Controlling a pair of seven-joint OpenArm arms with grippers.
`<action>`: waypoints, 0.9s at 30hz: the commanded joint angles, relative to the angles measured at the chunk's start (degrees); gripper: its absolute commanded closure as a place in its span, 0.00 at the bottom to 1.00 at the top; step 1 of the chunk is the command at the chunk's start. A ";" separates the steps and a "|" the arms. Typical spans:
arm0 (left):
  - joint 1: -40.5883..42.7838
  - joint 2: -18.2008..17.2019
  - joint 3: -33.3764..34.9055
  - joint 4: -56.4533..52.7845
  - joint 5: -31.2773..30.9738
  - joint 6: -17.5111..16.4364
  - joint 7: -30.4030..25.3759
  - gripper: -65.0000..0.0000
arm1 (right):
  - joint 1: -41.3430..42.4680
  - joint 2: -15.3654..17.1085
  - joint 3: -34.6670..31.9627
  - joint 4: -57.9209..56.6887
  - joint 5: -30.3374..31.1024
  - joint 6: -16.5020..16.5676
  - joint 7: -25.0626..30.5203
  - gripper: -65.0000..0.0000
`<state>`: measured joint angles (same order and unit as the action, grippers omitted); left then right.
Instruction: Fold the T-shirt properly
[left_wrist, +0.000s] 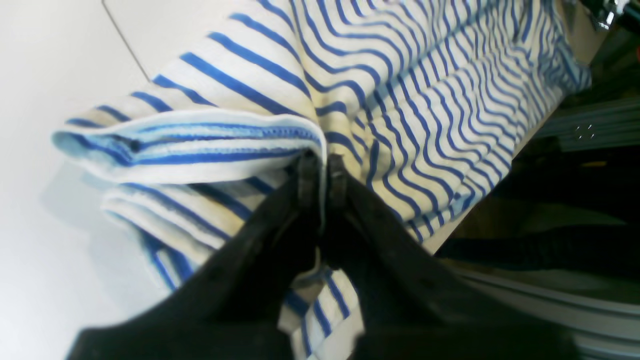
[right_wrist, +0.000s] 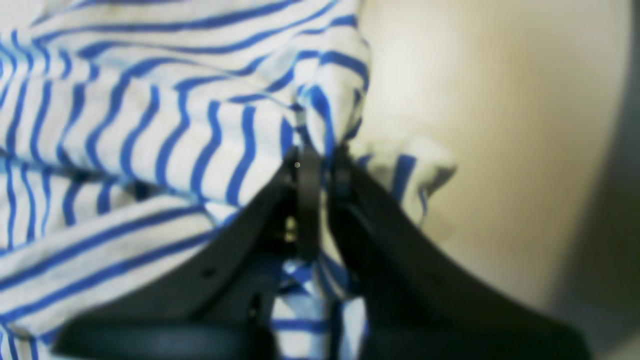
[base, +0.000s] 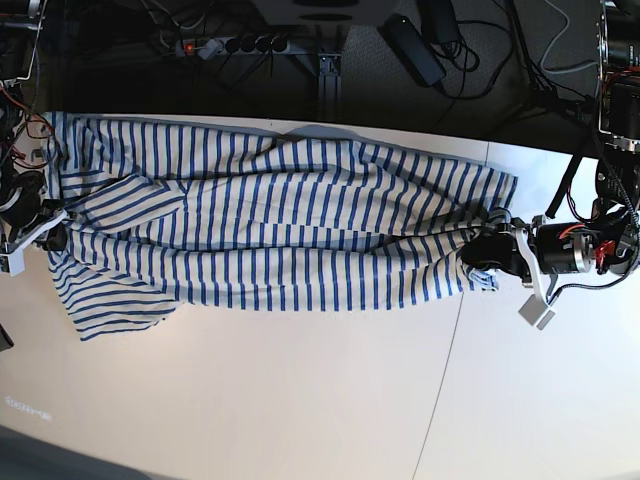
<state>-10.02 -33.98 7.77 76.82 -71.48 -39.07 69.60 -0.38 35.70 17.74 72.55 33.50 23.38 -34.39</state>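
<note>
Where the base view shows its left edge, the right gripper (base: 62, 232) is positioned at the end of the T-shirt (base: 290, 200); its fingers (right_wrist: 297, 200) are pressed together on a gathered fold of the striped cloth, as the right wrist view confirms. Below this grip in the base view, a striped flap of the shirt lies on the table (base: 300, 400), spread toward the near side; above the grip, the cloth continues to the far left corner, with a raised, slanting fold just beside the gripper. Between the two grippers, the shirt extends lengthwise across the white table; the blue stripes run mostly crosswise on the cloth, and a long fold line separates the far layer from the near band. At the right end of the shirt, the left gripper (base: 480, 250) reaches in from the right side of the base view; its fingers (left_wrist: 280, 225) are closed on a pinched edge of the cloth, and a folded flap projects beside them in the left wrist view. Near the left gripper, a thin dark line (base: 436, 400) runs along the table surface from the shirt toward the near edge.
</note>
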 joint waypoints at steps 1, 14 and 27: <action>-1.05 -0.96 -0.50 0.87 -0.59 -0.93 -0.79 1.00 | 0.20 1.62 1.46 1.03 0.61 4.04 1.14 1.00; -1.09 -0.94 -0.50 0.87 2.51 -0.93 -2.51 1.00 | -1.01 1.31 2.47 0.96 0.39 3.87 1.38 0.35; -1.09 -0.96 -0.50 0.87 3.19 -0.93 -3.63 1.00 | 4.90 2.64 8.48 1.05 1.42 3.85 1.16 0.35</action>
<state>-10.00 -33.98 7.77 76.82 -67.40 -39.07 67.02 3.70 36.51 25.65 72.75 34.54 23.35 -34.33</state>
